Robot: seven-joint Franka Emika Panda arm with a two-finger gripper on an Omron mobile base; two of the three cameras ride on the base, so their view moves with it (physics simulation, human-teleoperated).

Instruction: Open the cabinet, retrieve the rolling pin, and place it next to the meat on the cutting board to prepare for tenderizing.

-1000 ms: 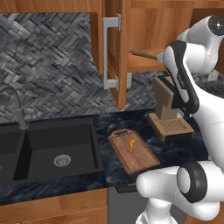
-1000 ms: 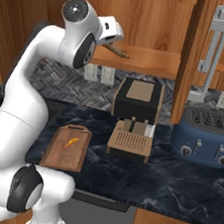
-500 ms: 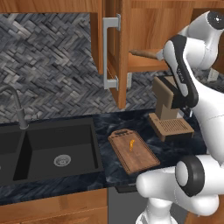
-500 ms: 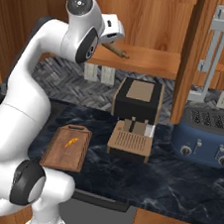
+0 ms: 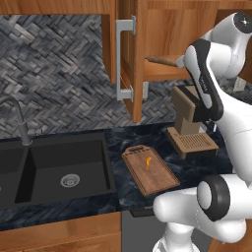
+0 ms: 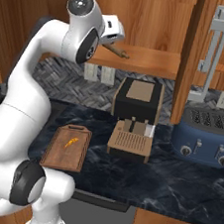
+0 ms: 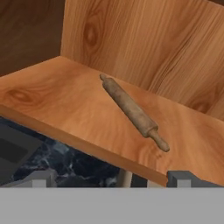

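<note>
Gripper: the gripper (image 7: 113, 178) hung just in front of the open cabinet's shelf, its two finger tips (image 7: 183, 178) standing wide apart at the bottom of the hand view with nothing between them.
Arm: the white arm (image 6: 31, 98) rose from the base and bent at a dark joint so that the hand (image 6: 113, 30) faced into the cabinet at shelf height.
Rolling pin: the rolling pin (image 7: 132, 111) lay flat on the shelf (image 7: 52, 96), slanted across it, one handle end toward the back wall and the other toward the front edge; it was apart from the finger tips. From the left base view one end (image 5: 162, 60) showed beside the arm's upper link.
Cabinet: the cabinet (image 5: 162, 29) stood open, its door (image 5: 129, 54) swung out toward the camera with the long grey bar handle (image 5: 121, 59) on it; in the right base view the other door (image 6: 202, 51) also stood out from the front.
Cutting board: the cutting board (image 5: 150, 169) lay on the dark marbled counter (image 6: 175, 177), between the sink and the coffee machine.
Meat: the meat (image 5: 147, 163), an orange sliver, lay near the middle of the board.
Coffee machine: the ribbed tan drip tray was part of the dark boxy coffee machine.
Toaster: a blue toaster (image 6: 205, 141) stood on the counter to the right of the coffee machine.
Sink: a black sink (image 5: 64, 167) with a grey tap (image 5: 19, 125) was set into the counter left of the board.
Wall: a grey herringbone backsplash (image 5: 54, 74) ran behind the sink.
</note>
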